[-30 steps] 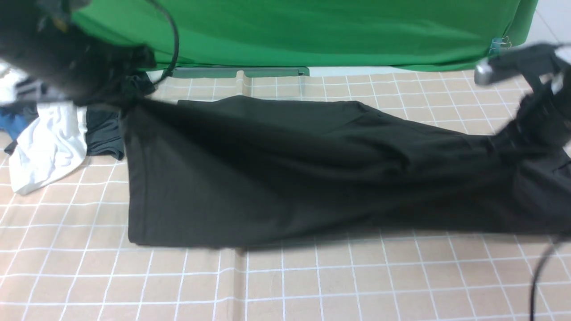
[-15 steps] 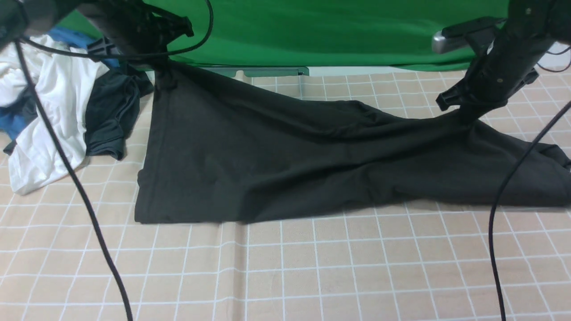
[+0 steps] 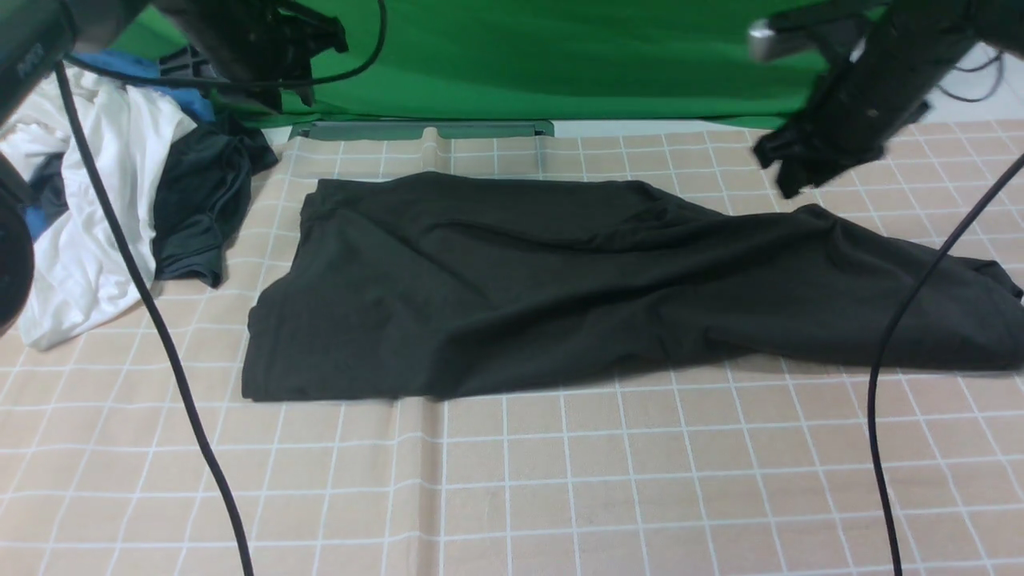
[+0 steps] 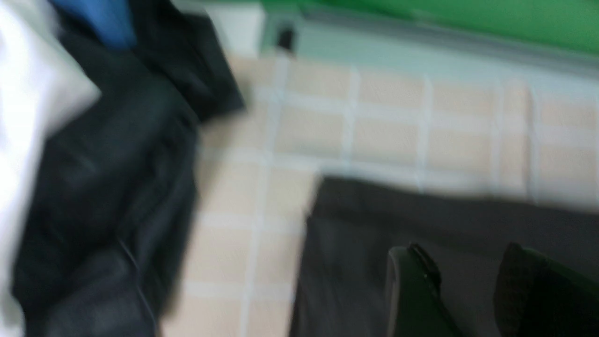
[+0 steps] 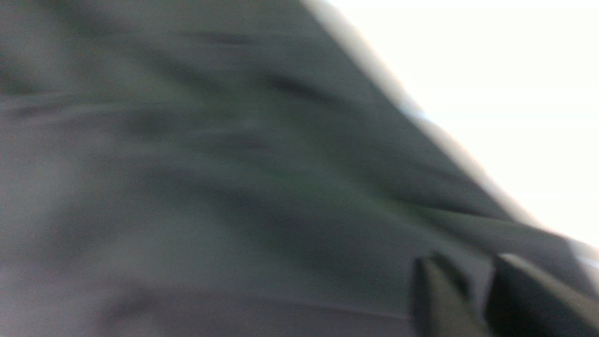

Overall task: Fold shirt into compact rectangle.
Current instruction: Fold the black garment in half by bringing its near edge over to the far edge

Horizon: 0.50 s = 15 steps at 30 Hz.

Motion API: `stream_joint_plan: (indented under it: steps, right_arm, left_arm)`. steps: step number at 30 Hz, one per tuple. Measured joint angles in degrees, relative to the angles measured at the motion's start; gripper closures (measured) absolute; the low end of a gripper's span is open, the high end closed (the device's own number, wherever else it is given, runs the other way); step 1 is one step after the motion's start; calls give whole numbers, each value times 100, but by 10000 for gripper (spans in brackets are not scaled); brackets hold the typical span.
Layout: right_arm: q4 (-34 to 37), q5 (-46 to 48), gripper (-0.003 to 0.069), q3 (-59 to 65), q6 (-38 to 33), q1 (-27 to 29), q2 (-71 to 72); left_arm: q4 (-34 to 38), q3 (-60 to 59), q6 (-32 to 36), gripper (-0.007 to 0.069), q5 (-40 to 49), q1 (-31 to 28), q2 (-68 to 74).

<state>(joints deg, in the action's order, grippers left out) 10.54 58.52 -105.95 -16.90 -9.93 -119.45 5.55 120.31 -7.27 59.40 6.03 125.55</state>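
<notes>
Lying spread on the checked cloth [image 3: 560, 496], the shirt [image 3: 512, 296] stretches from under the left gripper [image 4: 465, 262] to under the right gripper [image 3: 792, 168], with neither one touching it. The left gripper hangs in the air above the shirt's far corner on that side, its two dark fingers [image 4: 412, 290] clearly apart and with nothing between them but a view of the charcoal fabric below. To the outer side of this gripper, away from the other arm, sits a heap of other clothing: a dark teal-grey garment [image 3: 200, 208] nearest, then a white garment [image 3: 96, 240], with a bit of blue cloth [image 3: 172, 88] behind them. The teal-grey garment lies near the shirt's edge, with a strip of checked cloth showing between the two. The right gripper hovers just above a raised ridge of the shirt, on its far edge; in the blurred right wrist view its fingers [image 5: 435, 299] show only a narrow slit between them and grip nothing. Below it and toward the robot, the fabric is rumpled and spreads outward past the gripper, reaching the edge of the front view. Toward the left gripper the shirt lies flatter, with straight edges and a squared near corner. Behind both grippers hangs a green backdrop [image 3: 560, 56]. A black cable [image 3: 160, 336] trails down from the left arm across the cloth, and another [image 3: 880, 384] from the right arm crosses the shirt's rumpled end.
</notes>
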Motion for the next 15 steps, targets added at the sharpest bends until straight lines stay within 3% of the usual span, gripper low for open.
stream_joint_plan:
  steps: [3,7,15]
  right_arm:
    - [785,21,613,0,-434,-350,-98]
    - [1032,-22,620,0,-565,-673,-364]
    - [1037,-670,620,0,-504,-881,-1001]
  left_arm:
    - [169,-63,426,469,757,169,-7]
    - [-106,-507,529,588,984,436,-47]
    - [-53,-1169,550,606,806,593,-167]
